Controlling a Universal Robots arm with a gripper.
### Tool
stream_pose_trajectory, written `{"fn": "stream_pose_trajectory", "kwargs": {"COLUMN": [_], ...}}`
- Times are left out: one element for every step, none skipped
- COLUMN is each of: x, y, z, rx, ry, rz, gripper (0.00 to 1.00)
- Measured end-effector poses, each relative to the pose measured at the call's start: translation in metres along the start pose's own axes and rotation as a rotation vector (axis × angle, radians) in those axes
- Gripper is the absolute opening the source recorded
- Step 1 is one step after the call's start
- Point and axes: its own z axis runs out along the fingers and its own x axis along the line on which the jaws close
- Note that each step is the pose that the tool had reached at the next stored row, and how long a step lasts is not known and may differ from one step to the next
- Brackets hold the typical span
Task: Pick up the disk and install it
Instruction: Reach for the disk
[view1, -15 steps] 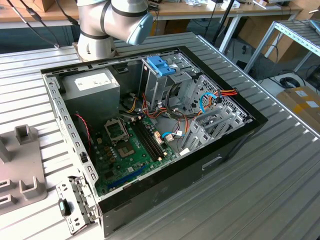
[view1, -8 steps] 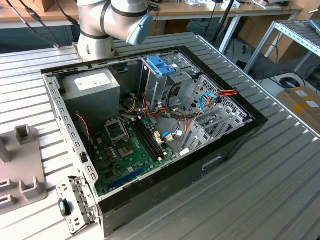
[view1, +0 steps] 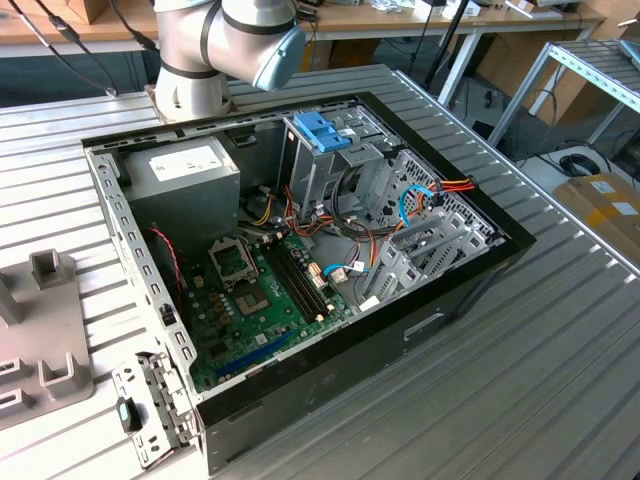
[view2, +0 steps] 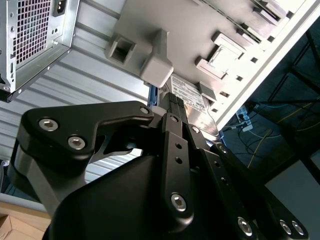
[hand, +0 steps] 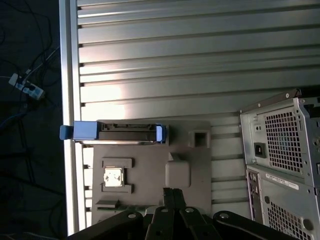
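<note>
We see the disk (hand: 115, 132) standing on edge in a grey holder (hand: 150, 175) at the rim of the slatted table (hand: 175, 60) (its blue frame juts past the holder's end). The gripper (hand: 174, 192) hangs over the holder, apart from the disk, fingers pressed together on nothing. The open computer case (view1: 300, 250) sits near the holder.
</note>
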Motion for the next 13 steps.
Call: {"fn": "stream_pose_trajectory", "kwargs": {"x": [0.0004,0.0007,0.0011,0.0014,0.0018,0.0022,0.0025,0.0030,0.0036,0.0041,0.0043,0.0049,0.0053], "y": [0.0000,0.0000,-0.0001,-0.0001,-0.0001,-0.0002,-0.0002,-0.0002,-0.0003,-0.0003,-0.0003,-0.0004,-0.0004], "z": [0.0000,0.0000,0.0000,0.0000,0.0000,0.0001,0.0001,0.0001,0.0001,0.0001,0.0001,0.0002,0.0001], "rx": [0.0000,0.0000,0.0000,0.0000,0.0000,0.0000,0.0000,0.0000,0.0000,0.0000,0.0000,0.0000,0.0000], "ry": [0.0000,0.0001,0.0000,0.0001,0.0000,0.0000,0.0000,0.0000,0.0000,0.0001,0.0001,0.0000,0.0001], "rz": [0.000,0.000,0.000,0.000,0.000,0.000,0.000,0.000,0.000,0.000,0.000,0.000,0.000], "gripper": [0.11,0.11,0.11,0.11,0.11,0.11,0.11,0.11,0.11,0.11,0.11,0.11,0.11]}}
